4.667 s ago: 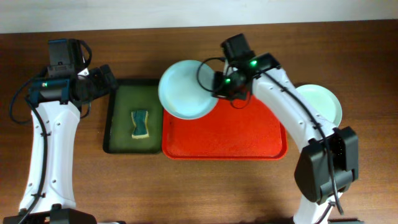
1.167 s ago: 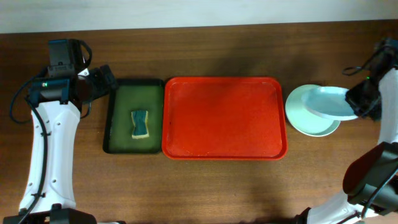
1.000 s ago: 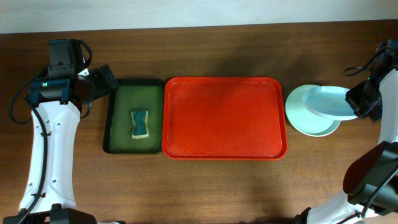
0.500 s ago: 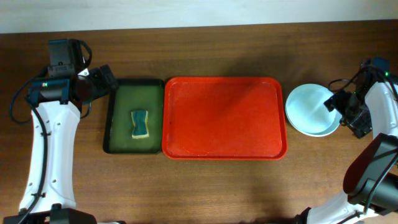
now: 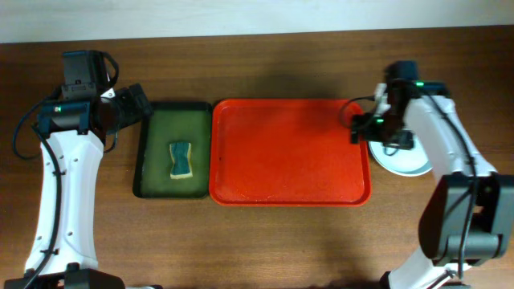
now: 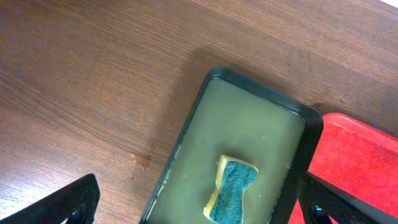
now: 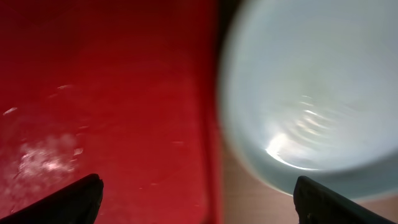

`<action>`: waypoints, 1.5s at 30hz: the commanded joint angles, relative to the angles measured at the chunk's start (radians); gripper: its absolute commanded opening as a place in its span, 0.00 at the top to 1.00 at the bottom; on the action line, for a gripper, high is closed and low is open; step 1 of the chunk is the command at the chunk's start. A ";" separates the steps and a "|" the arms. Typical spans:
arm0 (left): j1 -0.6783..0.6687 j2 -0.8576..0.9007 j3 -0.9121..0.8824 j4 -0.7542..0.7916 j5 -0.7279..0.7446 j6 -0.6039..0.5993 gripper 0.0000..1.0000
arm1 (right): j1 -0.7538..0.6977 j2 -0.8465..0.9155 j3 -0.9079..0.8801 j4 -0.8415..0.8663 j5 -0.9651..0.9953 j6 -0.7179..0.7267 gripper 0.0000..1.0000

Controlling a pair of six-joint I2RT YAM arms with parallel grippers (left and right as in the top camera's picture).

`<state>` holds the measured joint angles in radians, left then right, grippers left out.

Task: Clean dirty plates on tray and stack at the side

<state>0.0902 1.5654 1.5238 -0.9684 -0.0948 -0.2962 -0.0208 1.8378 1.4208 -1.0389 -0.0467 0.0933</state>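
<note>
Plates lie stacked on the table, just beside the right short edge of the red tray and outside its rim. The right arm covers part of the stack from overhead, so the number of plates cannot be told. The top plate is pale blue-green and sits level.

Right pincer hovers over the tray's right rim, between tray and plates. Its jaws are spread wide and hold nothing. Faint pale specks show on the tray floor in the right wrist view.

Left pincer is also spread wide and grips nothing. It hangs above the table just left of the dark green tray, which lies touching the red tray's left side. A yellow and teal sponge rests inside the green tray.
</note>
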 commanded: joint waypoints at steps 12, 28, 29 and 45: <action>0.003 0.005 -0.002 0.002 -0.007 -0.010 0.01 | 0.263 0.000 -0.009 0.008 -0.006 -0.034 0.01; 0.003 0.005 -0.002 0.002 -0.007 -0.010 0.01 | 0.263 0.018 -0.009 0.008 -0.006 -0.034 0.01; 0.003 0.005 -0.002 0.002 -0.007 -0.010 0.01 | 0.263 0.018 -0.009 0.008 -0.006 -0.034 0.01; 0.003 0.005 -0.002 0.002 -0.007 -0.010 0.01 | 0.263 -0.730 -0.009 0.008 -0.006 -0.034 0.01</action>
<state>0.0902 1.5654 1.5238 -0.9691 -0.0948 -0.2962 0.2386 1.2736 1.4071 -1.0309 -0.0513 0.0666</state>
